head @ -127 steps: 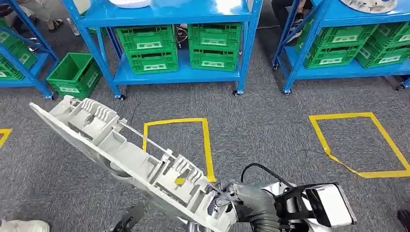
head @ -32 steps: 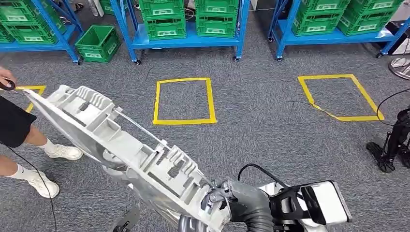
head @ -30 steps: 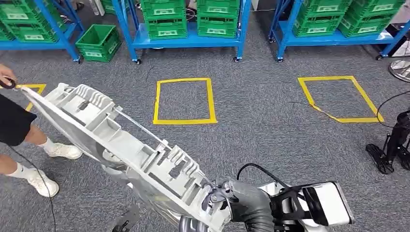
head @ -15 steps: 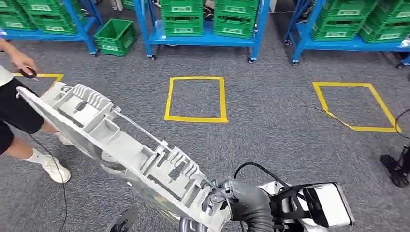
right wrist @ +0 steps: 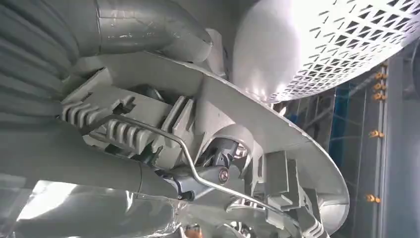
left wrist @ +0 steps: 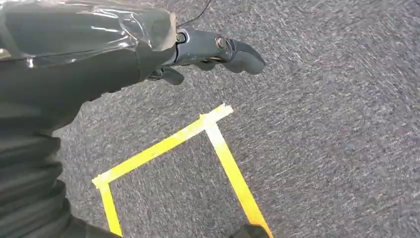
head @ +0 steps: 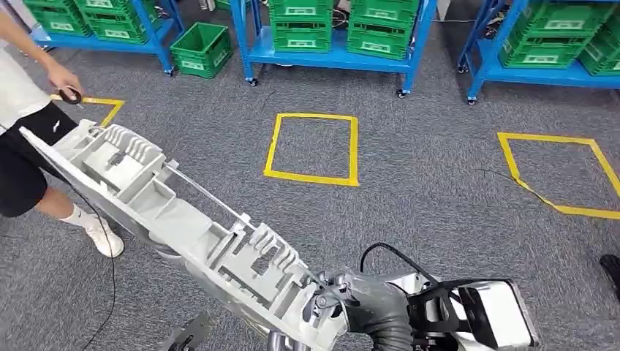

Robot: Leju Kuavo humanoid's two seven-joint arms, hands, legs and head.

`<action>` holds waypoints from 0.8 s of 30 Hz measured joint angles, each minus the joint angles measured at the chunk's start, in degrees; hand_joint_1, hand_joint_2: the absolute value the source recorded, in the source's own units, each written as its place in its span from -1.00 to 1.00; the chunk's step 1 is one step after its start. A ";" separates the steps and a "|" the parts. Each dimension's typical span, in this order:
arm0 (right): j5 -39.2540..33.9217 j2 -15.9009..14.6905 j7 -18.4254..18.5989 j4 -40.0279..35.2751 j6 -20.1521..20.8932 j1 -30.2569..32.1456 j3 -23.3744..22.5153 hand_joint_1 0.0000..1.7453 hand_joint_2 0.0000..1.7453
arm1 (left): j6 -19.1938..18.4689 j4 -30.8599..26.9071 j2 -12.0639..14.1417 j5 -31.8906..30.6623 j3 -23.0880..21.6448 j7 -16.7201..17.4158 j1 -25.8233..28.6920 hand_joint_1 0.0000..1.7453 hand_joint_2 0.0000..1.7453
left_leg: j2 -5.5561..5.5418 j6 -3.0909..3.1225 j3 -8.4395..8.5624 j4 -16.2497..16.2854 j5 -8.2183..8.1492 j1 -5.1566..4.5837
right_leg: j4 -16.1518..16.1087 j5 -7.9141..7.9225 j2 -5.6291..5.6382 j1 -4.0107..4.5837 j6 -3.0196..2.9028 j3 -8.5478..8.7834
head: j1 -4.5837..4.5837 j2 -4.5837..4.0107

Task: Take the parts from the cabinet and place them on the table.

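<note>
The right hand (head: 351, 307) grips one end of a long grey cast part (head: 175, 227), its fingers closed around the ribbed framework near the lower middle of the head view. The part is carried above the grey carpet floor (head: 409, 212) and slants from the hand up toward the left, its ribs, pockets and a thin metal rod facing up. In the right wrist view the dark fingers (right wrist: 203, 178) wrap a section of the same casting just beside the bent rod (right wrist: 188, 153).

The left hand (left wrist: 198, 49) holds nothing; its dark fingers are stretched out over the carpet, above a corner of yellow tape.

A square of yellow floor tape (head: 314, 148) lies ahead of the robot, with another taped outline (head: 563, 175) well apart to the right. Beyond them stand blue shelving racks (head: 333, 55) carrying green crates (head: 300, 25), and one green crate (head: 201, 50) sits on the floor near a rack leg. At the left edge a person (head: 29, 139) in black shorts and white shoes stands near the far end of the part, one hand holding a small dark object.
</note>
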 joint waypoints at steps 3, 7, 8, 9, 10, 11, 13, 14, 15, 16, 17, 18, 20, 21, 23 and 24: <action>0.04 0.02 0.00 0.00 -0.04 -0.04 -0.04 1.00 1.00 | 0.04 -0.15 0.18 -0.02 0.04 0.02 0.04 -1.00 1.00 | -2.17 0.36 -0.70 -0.13 0.24 -0.26 | -0.36 0.04 -1.70 -0.31 0.40 0.13 | -0.07 0.00; 0.15 -0.09 -0.26 -0.15 -0.22 0.00 -0.22 1.00 1.00 | 0.09 -0.63 -0.02 -0.15 0.07 0.07 -0.20 -1.00 1.00 | -4.89 1.39 -0.20 -1.63 1.66 0.52 | 8.75 -4.82 3.19 -0.72 0.04 -4.04 | 0.33 0.00; 0.20 -0.11 -0.28 -0.15 -0.22 0.08 -0.24 1.00 1.00 | 0.07 -0.70 -0.04 -0.20 0.07 0.09 -0.19 -1.00 1.00 | -5.69 1.47 -0.36 -1.60 1.73 0.50 | 13.83 -6.72 3.64 -0.79 -0.09 -6.41 | 0.31 0.00; 0.22 -0.15 -0.31 -0.13 -0.22 0.08 -0.24 1.00 1.00 | 0.07 -0.70 -0.04 -0.20 0.07 0.11 -0.14 -1.00 1.00 | -6.44 1.47 -0.48 -1.52 1.77 0.46 | 17.49 -7.74 3.80 -0.79 0.08 -8.19 | 0.31 0.00; 0.33 -0.26 -0.35 -0.11 -0.22 0.13 -0.22 1.00 1.00 | 0.04 -0.70 -0.04 -0.22 0.09 0.17 -0.10 -1.00 1.00 | -7.23 1.43 -0.53 -1.40 1.79 0.47 | 18.44 -7.58 3.87 -0.80 0.56 -8.72 | 0.31 0.00; 0.39 -0.31 -0.44 -0.11 -0.22 0.15 -0.24 1.00 1.00 | 0.02 -0.72 -0.09 -0.33 0.07 0.20 -0.07 -1.00 1.00 | -8.04 1.41 -0.52 -1.31 1.79 0.48 | 16.33 -6.35 3.91 -0.94 1.23 -7.71 | 0.33 0.00; 0.48 -0.31 -0.79 -0.13 -0.20 0.11 -0.31 1.00 1.00 | -0.02 -0.74 -0.28 -0.59 0.07 0.31 -0.09 -1.00 1.00 | -9.69 1.16 -0.51 -0.84 1.64 0.51 | 5.91 -1.93 4.80 -1.41 2.60 -2.77 | 0.33 0.00; 0.52 -0.31 -0.92 -0.13 -0.15 0.09 -0.33 1.00 1.00 | -0.02 -0.79 -0.35 -0.63 0.07 0.37 -0.08 -1.00 1.00 | -10.35 0.89 -0.73 -0.53 1.48 0.52 | 1.22 -0.45 6.67 -1.77 2.79 -0.66 | 0.33 0.00; 0.55 -0.28 -0.98 -0.13 -0.04 0.12 -0.35 1.00 1.00 | -0.02 -0.79 -0.37 -0.66 0.11 0.43 -0.11 -1.00 1.00 | -10.90 0.44 -1.11 -0.09 1.34 0.15 | 0.79 -0.66 6.98 -1.46 1.98 -0.50 | 0.31 0.00; 0.61 -0.31 -1.05 -0.17 -0.02 0.13 -0.41 1.00 1.00 | -0.02 -0.79 -0.35 -0.70 0.17 0.44 -0.07 -1.00 1.00 | -11.16 0.17 -1.44 -0.01 1.49 0.23 | 0.78 -0.41 6.30 -1.56 1.53 -0.48 | 0.26 0.00; 0.68 -0.31 -1.07 -0.17 -0.02 0.13 -0.42 1.00 1.00 | -0.04 -0.79 -0.35 -0.72 0.26 0.46 0.07 -1.00 1.00 | -11.41 -0.10 -1.66 -0.07 1.65 0.38 | 0.81 -0.30 6.13 -1.28 1.26 -0.63 | 0.20 0.00; 0.77 -0.31 -1.07 -0.17 -0.02 0.12 -0.42 1.00 1.00 | -0.02 -0.76 -0.26 -0.72 0.44 0.48 0.22 -1.00 1.00 | -11.68 -0.35 -1.75 -0.18 1.78 0.58 | 0.84 -0.24 5.84 -1.07 1.02 -0.63 | 0.24 0.00; 0.85 -0.20 -1.20 -0.17 0.06 0.06 -0.46 1.00 1.00 | -0.04 -0.79 -0.24 -0.72 0.52 0.48 0.53 -1.00 1.00 | -9.99 -0.90 -2.48 0.81 0.93 0.50 | 0.47 0.00 4.93 -1.84 0.56 -0.41 | 0.20 0.00; 0.85 -0.02 -1.31 -0.17 0.15 0.15 -0.46 1.00 1.00 | -0.04 -0.79 -0.11 -0.72 0.57 0.48 0.49 -1.00 1.00 | -7.61 -1.31 -3.46 3.34 -0.74 0.48 | 0.47 -0.08 4.48 -1.81 -0.14 -0.32 | -0.24 0.00; 0.87 0.00 -1.59 -0.18 0.20 0.20 -0.48 1.00 1.00 | -0.04 -0.79 0.02 -0.72 0.63 0.48 0.37 -1.00 1.00 | -5.68 -1.91 -7.74 12.43 -4.92 0.90 | 0.49 -0.20 3.48 -1.47 -0.51 -0.31 | -0.22 0.00; 0.87 0.00 -1.66 -0.17 0.24 0.29 -0.48 1.00 1.00 | -0.07 -0.79 -0.02 -0.72 0.63 0.48 0.42 -1.00 1.00 | -5.37 -2.09 -9.83 16.68 -6.33 1.03 | 0.50 -0.26 2.86 -1.40 -0.58 -0.32 | -0.22 0.00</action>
